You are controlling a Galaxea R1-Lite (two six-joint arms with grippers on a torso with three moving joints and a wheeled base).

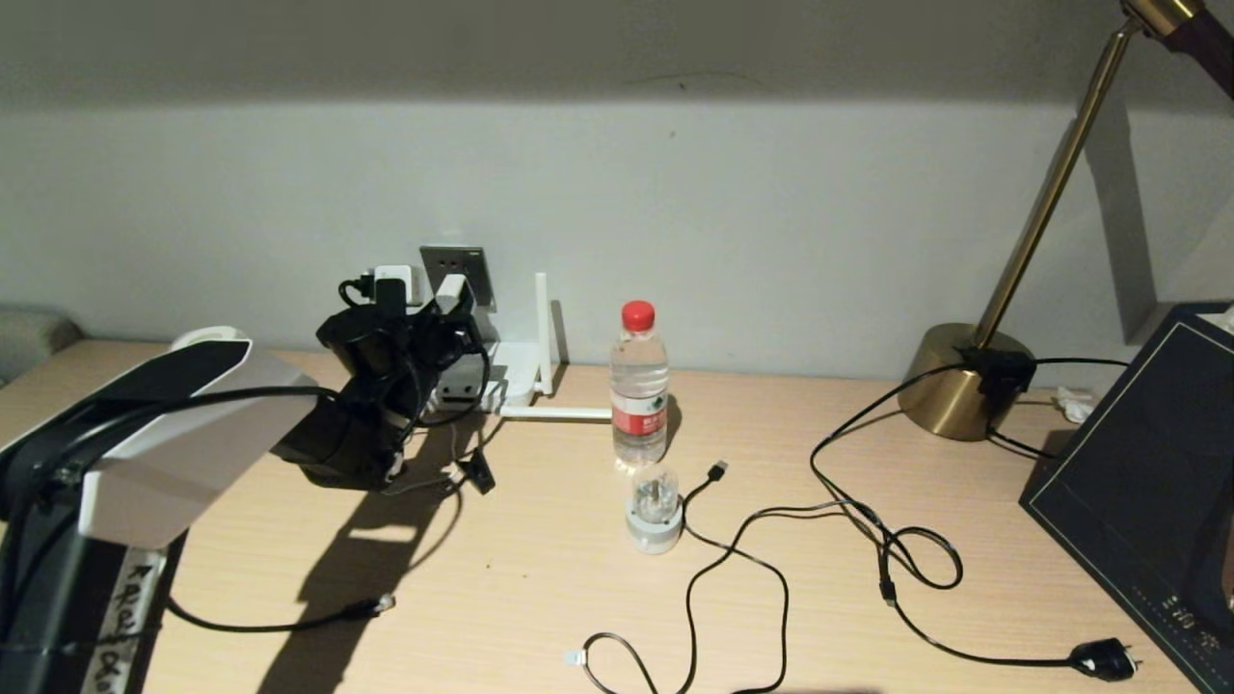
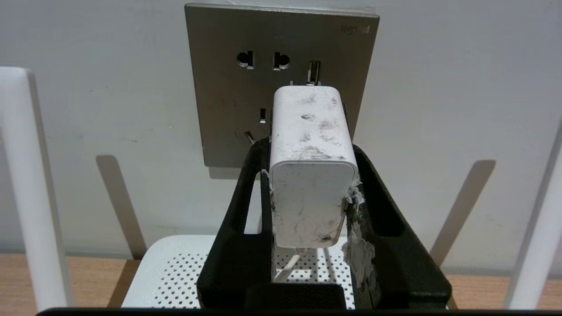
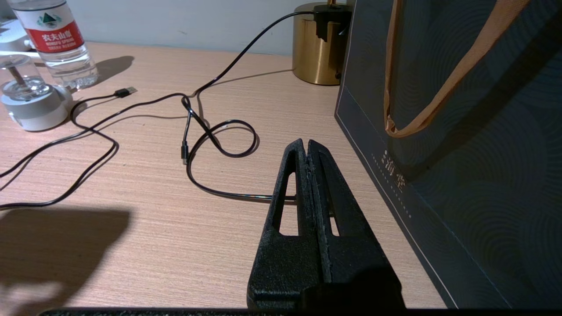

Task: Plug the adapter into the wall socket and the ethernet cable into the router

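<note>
Head: left gripper (image 1: 439, 308) at tabletop's back edge, by grey metal wall socket (image 1: 458, 273); prong seating prob unclear.
L wrist: fingers clamped on scuffed white cube adapter (image 2: 312, 175), sitting off the holes; misalignment could jam it.
R wrist: right gripper (image 3: 307, 147) closed, idle.

We saw warm dim light, wall (image 1: 771, 193) darkened along its top, hard arm shadow across the desk (image 1: 540, 578), all views sharp.

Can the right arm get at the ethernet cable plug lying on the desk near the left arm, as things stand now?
Probably yes: the ethernet cable plug lies on open desk. The right gripper, fingers shut, is parked beside the dark bag; loose cables cross the way.
</note>
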